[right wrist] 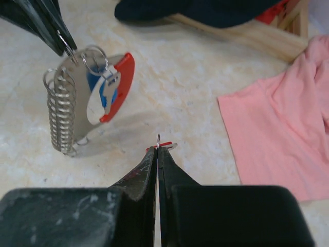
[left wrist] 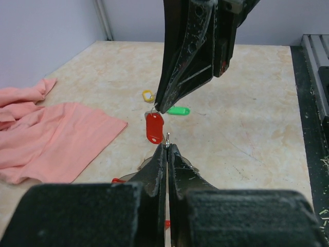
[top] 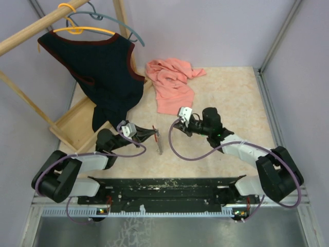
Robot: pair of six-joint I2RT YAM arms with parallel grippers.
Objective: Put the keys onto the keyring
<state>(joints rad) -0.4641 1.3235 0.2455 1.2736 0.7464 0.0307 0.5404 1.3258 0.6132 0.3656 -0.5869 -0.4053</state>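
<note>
Step in hand: judged to be the threading of the red key (left wrist: pixel 154 127) onto the keyring (right wrist: pixel 123 77).
Left fingers (left wrist: pixel 157 164): closed tight, with a thin grey wire of the keyring pinched between the tips; the keyring is held up off the table (left wrist: pixel 247 128).
Right fingers (right wrist: pixel 146 172): closed tight on the small wire ring (right wrist: pixel 158 139) of the red key, whose red head hangs below the tips.
Keyring, where: between the two arms near the middle of the table, its red curved side turned toward the back of the table, a wire coil (right wrist: pixel 60 110) on its other side.
Already on it: a blue key (right wrist: pixel 95 85) appears to hang inside the loop; this is not certain.
Other keys: the green key (left wrist: pixel 178 110) and the yellow key (left wrist: pixel 148 95) lie flat on the table beyond the red one, near each other but apart.
How it is done well: the key's small ring should be brought square to the free wire end of the keyring, so that the wire enters the ring's opening rather than sliding off its side.
Grip: the pinch on the small ring should be kept at its edge, so that the opening is not covered by the tips.
Steadiness: the keyring should be held motionless while only the right arm is moved, slowly.
Risk: the hanging head may swing and twist the ring out of line.
Nearby: a pink cloth (left wrist: pixel 56 134) lies well clear.
</note>
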